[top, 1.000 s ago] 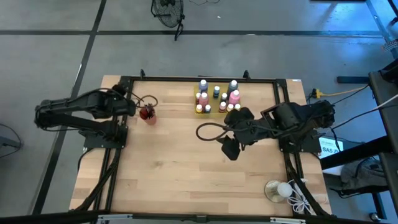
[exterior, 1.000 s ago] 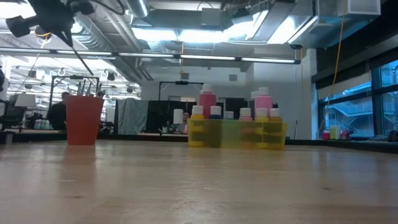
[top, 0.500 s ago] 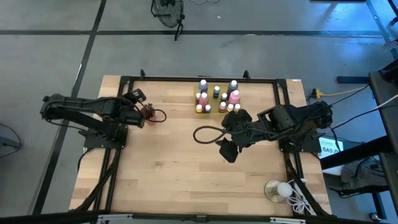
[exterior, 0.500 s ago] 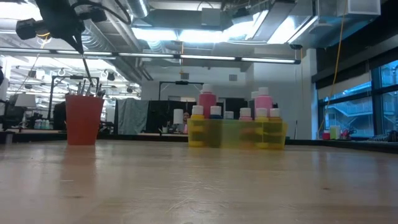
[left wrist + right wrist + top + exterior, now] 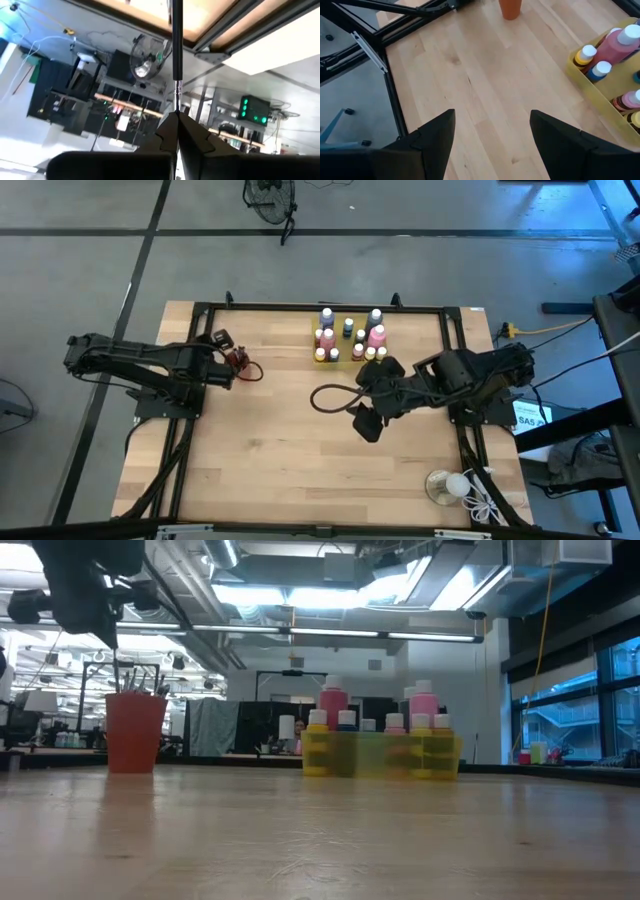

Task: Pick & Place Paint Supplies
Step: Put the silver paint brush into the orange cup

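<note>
left claw point(image 5: 176, 117) clenched on a thin dark paintbrush point(image 5: 175, 45), right claw point(image 5: 492, 130) released.
the brush tip is cut off; white-capped bottles point(image 5: 350, 335) crowd at 12 o'clock of the table point(image 5: 290, 460).

Brush point(image 5: 175, 60): rod cut off at left wrist frame's 12 o'clock edge; tip unseen.
Tray point(image 5: 600, 95): cut off at right wrist frame's 3 o'clock edge; bottles point(image 5: 615, 42) partly out of picture.
Cup point(image 5: 510, 7): rim cut off at 12 o'clock edge.
Cup contents, low view: thin brush handles.
Left gripper point(image 5: 85, 595): cropped at low view's top.
</note>
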Action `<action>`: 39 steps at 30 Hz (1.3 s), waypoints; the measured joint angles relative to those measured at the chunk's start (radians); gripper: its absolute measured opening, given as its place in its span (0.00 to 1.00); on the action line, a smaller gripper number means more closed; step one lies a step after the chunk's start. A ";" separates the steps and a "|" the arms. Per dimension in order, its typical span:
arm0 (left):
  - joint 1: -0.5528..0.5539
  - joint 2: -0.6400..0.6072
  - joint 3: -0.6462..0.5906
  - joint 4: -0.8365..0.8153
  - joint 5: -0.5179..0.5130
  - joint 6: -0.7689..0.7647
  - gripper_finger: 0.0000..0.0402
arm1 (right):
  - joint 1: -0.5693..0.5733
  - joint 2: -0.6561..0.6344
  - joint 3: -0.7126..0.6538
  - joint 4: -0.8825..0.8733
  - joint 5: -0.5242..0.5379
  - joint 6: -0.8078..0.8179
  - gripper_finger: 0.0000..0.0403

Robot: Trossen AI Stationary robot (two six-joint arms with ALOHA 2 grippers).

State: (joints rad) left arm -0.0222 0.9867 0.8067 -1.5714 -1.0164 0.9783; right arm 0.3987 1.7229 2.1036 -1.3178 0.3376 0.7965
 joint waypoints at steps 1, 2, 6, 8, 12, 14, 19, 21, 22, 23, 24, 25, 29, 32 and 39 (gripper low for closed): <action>0.000 0.000 0.000 0.000 -0.010 0.000 0.00 | 0.001 0.000 0.000 0.000 0.001 0.000 0.65; 0.000 0.000 0.001 0.000 -0.023 -0.005 0.00 | 0.002 0.000 0.000 0.000 0.001 -0.001 0.65; -0.004 0.000 0.017 0.010 -0.051 -0.011 0.00 | 0.002 0.000 0.000 0.000 0.001 -0.001 0.65; -0.004 0.000 0.019 0.020 -0.036 -0.012 0.00 | 0.001 0.000 0.000 -0.001 0.001 -0.001 0.65; -0.004 0.000 0.019 0.050 -0.009 -0.014 0.00 | 0.004 0.000 0.000 -0.001 0.001 -0.001 0.65; -0.004 0.000 0.019 0.085 -0.009 -0.005 0.00 | 0.008 0.000 0.000 -0.001 0.001 -0.001 0.65; -0.025 0.000 0.019 0.103 -0.012 0.105 0.00 | 0.015 0.000 0.000 -0.001 0.001 -0.001 0.65; -0.035 0.002 0.019 0.103 -0.008 0.093 0.01 | 0.015 0.000 0.000 -0.001 0.001 -0.001 0.65; -0.040 0.004 0.019 0.102 -0.008 0.087 0.01 | 0.015 0.000 0.000 -0.001 0.001 -0.001 0.65; -0.045 0.005 0.019 0.103 -0.008 0.082 0.01 | 0.015 0.000 0.000 -0.001 0.001 -0.001 0.65; -0.051 0.005 0.019 0.102 -0.007 0.082 0.01 | 0.015 0.000 0.000 -0.001 0.001 -0.001 0.65; -0.056 0.005 0.019 0.103 -0.007 0.082 0.01 | 0.015 0.000 0.000 -0.001 0.001 -0.001 0.65; -0.070 0.022 0.020 0.109 0.018 0.079 0.02 | 0.015 0.000 0.000 -0.001 0.001 -0.001 0.65; -0.077 0.036 0.020 0.111 0.045 0.077 0.02 | 0.015 0.000 0.000 0.000 0.001 -0.001 0.65; -0.082 0.046 0.020 0.114 0.042 0.074 0.09 | 0.015 0.000 0.000 -0.001 0.001 -0.001 0.65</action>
State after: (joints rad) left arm -0.1043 1.0327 0.8268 -1.4572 -0.9747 1.0523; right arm 0.4133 1.7226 2.1036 -1.3186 0.3382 0.7959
